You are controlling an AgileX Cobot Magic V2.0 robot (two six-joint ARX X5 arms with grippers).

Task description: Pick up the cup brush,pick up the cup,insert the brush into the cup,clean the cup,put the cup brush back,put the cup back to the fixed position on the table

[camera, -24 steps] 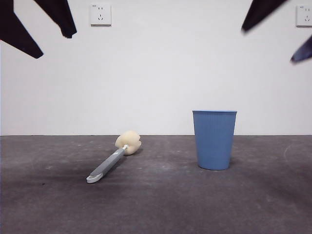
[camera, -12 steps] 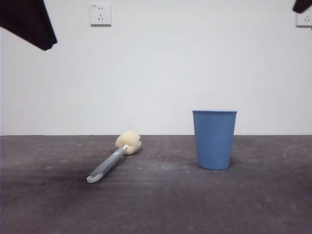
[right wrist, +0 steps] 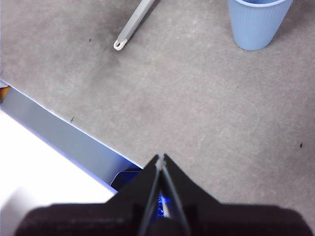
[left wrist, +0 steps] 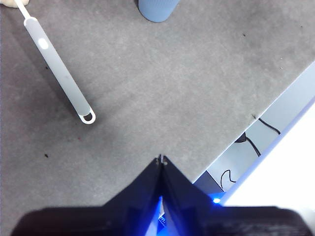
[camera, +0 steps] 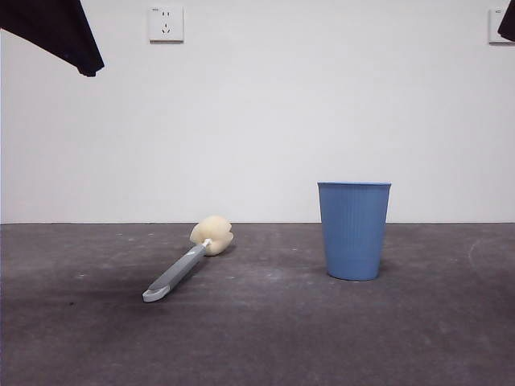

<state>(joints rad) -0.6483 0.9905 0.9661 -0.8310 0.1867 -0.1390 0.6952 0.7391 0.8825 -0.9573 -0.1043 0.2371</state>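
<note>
The cup brush [camera: 187, 264] lies flat on the table [camera: 265, 338] left of centre, its cream sponge head [camera: 212, 234] pointing to the back and its grey handle toward the front. The blue ribbed cup [camera: 353, 229] stands upright to its right, apart from it. My left gripper [left wrist: 161, 160] is shut and empty, high above the table near its front edge; the brush handle [left wrist: 58, 72] and the cup's base [left wrist: 158, 9] show far from it. My right gripper [right wrist: 161, 158] is shut and empty, also high up; the cup [right wrist: 258, 22] and the handle's end [right wrist: 132, 27] show far from it.
Black arm tips show at the top left corner [camera: 56, 30] and top right corner [camera: 508, 22] of the front view. Wall sockets [camera: 166, 23] sit on the white back wall. The table's front edge [left wrist: 268, 105] and cables below it show in the left wrist view.
The right arm has drawn outward toward the top right corner of the front view. The brush and the cup have not moved.
</note>
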